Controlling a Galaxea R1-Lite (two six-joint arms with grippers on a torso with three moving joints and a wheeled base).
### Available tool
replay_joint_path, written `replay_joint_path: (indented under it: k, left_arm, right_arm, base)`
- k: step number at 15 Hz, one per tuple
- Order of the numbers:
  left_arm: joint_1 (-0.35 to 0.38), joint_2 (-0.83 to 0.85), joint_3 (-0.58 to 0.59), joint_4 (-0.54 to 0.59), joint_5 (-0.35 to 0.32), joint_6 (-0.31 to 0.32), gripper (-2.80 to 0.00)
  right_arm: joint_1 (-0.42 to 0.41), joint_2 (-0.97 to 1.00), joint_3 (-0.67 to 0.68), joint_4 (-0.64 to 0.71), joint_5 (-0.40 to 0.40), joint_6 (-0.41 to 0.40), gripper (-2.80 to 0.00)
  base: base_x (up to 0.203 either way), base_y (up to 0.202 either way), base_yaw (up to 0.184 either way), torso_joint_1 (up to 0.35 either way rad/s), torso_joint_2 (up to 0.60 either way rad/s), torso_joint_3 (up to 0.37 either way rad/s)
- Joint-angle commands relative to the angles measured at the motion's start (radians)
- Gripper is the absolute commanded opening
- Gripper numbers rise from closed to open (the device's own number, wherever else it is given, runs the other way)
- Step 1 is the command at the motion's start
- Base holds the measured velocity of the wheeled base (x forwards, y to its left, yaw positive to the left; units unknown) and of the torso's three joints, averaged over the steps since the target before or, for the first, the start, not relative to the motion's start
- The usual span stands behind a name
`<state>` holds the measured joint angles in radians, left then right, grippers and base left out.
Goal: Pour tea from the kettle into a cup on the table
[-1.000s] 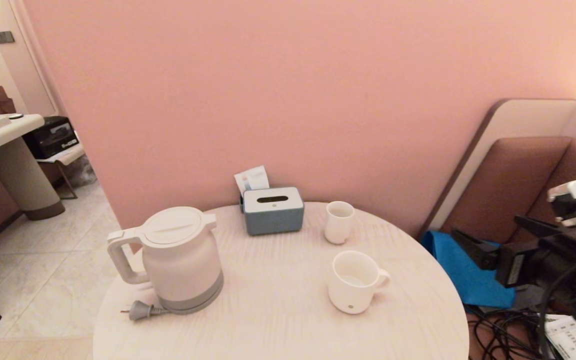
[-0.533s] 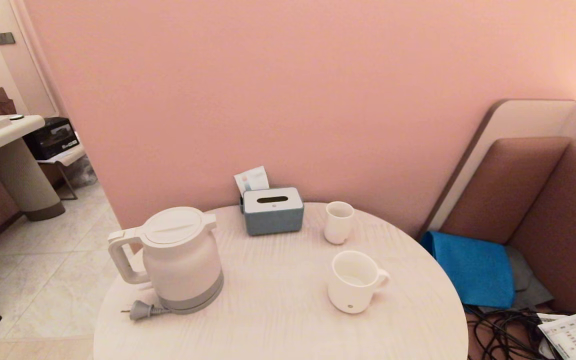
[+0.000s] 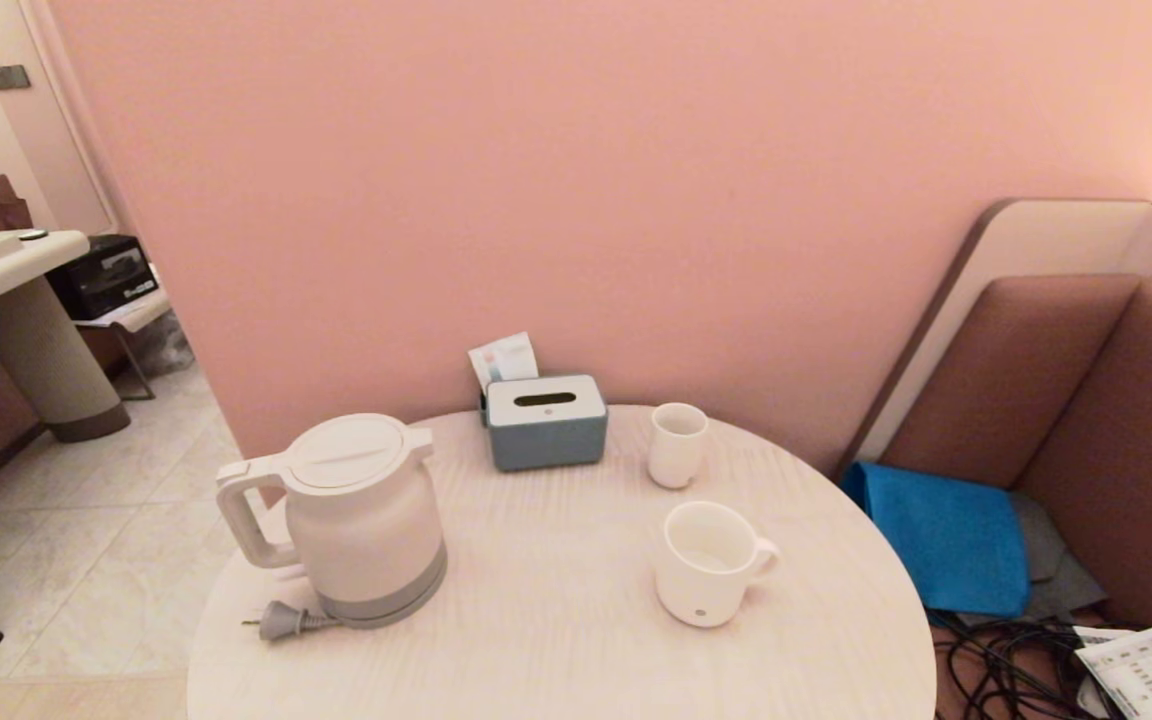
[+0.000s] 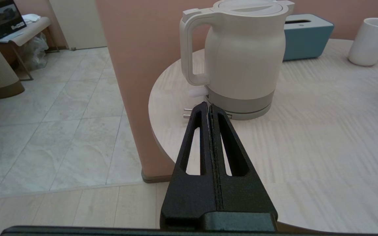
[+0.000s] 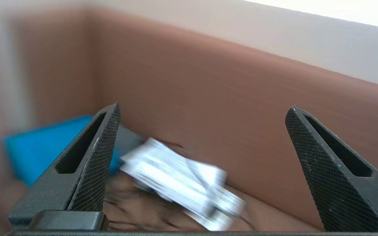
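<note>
The white kettle (image 3: pixel 361 515) with a grey bottom band stands upright on the left of the round table (image 3: pixel 556 650), lid closed, loop handle toward the table's left edge. The wide white mug (image 3: pixel 706 565) sits right of centre, handle to the right, with a little pale liquid at its bottom. Neither arm shows in the head view. In the left wrist view my left gripper (image 4: pixel 208 105) is shut and empty, just short of the kettle (image 4: pixel 241 55) base. My right gripper (image 5: pixel 205 109) is open, off the table by the brown seat.
A grey-and-white tissue box (image 3: pixel 546 420) stands at the back of the table, a smaller handleless white cup (image 3: pixel 678 443) beside it. The kettle's grey plug (image 3: pixel 281 622) lies near the front left edge. A blue cloth (image 3: pixel 946 545), cables and a paper sheet (image 3: pixel 1146 675) lie to the right.
The right arm, seen at the right edge one second ago, has left the head view. Kettle, mug and the other table items have not moved.
</note>
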<state>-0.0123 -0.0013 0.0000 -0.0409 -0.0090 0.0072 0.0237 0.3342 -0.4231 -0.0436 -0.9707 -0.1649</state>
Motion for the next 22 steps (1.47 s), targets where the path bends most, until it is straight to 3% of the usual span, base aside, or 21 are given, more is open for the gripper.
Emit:
replay_joint_path:
  k: [1, 2, 4, 5, 6, 8, 12, 15, 22]
  left_arm:
    - [0.0, 0.001, 0.0, -0.001, 0.0, 0.0, -2.8]
    - [0.0, 0.001, 0.0, -0.001, 0.0, 0.0, -2.8]
    - [0.0, 0.001, 0.0, -0.001, 0.0, 0.0, -2.8]
    - [0.0, 0.001, 0.0, -0.001, 0.0, 0.0, -2.8]
    - [0.0, 0.001, 0.0, -0.001, 0.001, 0.0, -2.8]
    - [0.0, 0.001, 0.0, -0.001, 0.001, 0.0, -2.8]
    - [0.0, 0.001, 0.0, -0.001, 0.001, -0.002, -2.8]
    - [0.0, 0.001, 0.0, -0.002, 0.001, -0.003, -2.8]
    - [0.0, 0.001, 0.0, -0.002, 0.001, -0.003, -2.8]
  right_arm:
    - [-0.006, -0.143, 0.015, 0.005, 0.241, -0.001, 0.0]
    - [-0.008, -0.201, 0.035, 0.031, 0.446, 0.009, 0.0]
    - [-0.01, -0.263, 0.091, 0.135, 0.766, 0.061, 0.0]
    - [-0.011, -0.282, 0.13, 0.19, 0.887, 0.097, 0.0]
    - [-0.011, -0.307, 0.19, 0.221, 0.938, 0.112, 0.0]
    - [-0.013, -0.331, 0.282, 0.213, 0.98, 0.103, 0.0]
    - [-0.013, -0.334, 0.422, 0.023, 0.981, 0.066, 0.0]
    - [-0.013, -0.334, 0.423, 0.05, 0.968, 0.114, 0.0]
    - [-0.013, -0.334, 0.423, 0.05, 0.971, 0.105, 0.0]
  base:
    - [0.0, 0.0, 0.0, 0.0, 0.0, 0.0]
    - [0.0, 0.0, 0.0, 0.0, 0.0, 0.0]
    - [0.0, 0.0, 0.0, 0.0, 0.0, 0.0]
    - [0.0, 0.0, 0.0, 0.0, 0.0, 0.0]
    - [0.0, 0.0, 0.0, 0.0, 0.0, 0.0]
    - [0.0, 0.0, 0.0, 0.0, 0.0, 0.0]
    - [0.0, 0.0, 0.0, 0.0, 0.0, 0.0]
    - [0.0, 0.0, 0.0, 0.0, 0.0, 0.0]
    - [0.0, 0.0, 0.0, 0.0, 0.0, 0.0]
